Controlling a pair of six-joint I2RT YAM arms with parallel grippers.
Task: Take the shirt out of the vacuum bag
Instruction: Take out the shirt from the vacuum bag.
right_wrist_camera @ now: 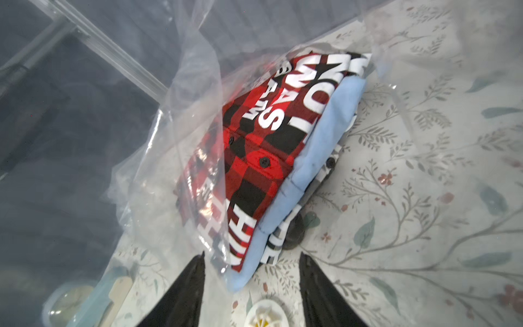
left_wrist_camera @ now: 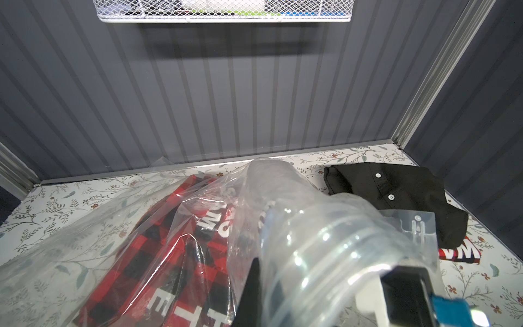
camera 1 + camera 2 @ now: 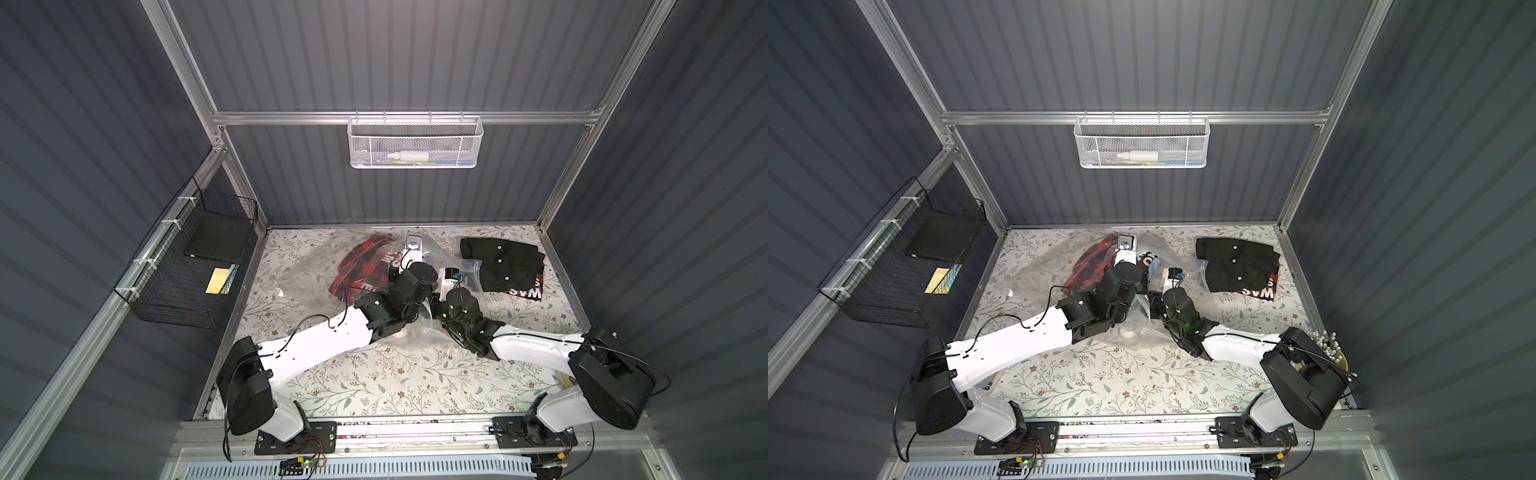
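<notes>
Because the left gripper [image 2: 252, 291], clamped on the crinkly clear plastic vacuum bag [image 3: 307, 266], holds its mouth raised, the right gripper [image 1: 253, 256], jaws apart, faces the folded red-and-black plaid shirt [image 1: 254, 158] inside

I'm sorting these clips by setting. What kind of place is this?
Probably a robot test cell: grey ribbed wall panels on an aluminium frame, two robot arms mounted on a front rail, wire baskets hung on the walls.
</notes>
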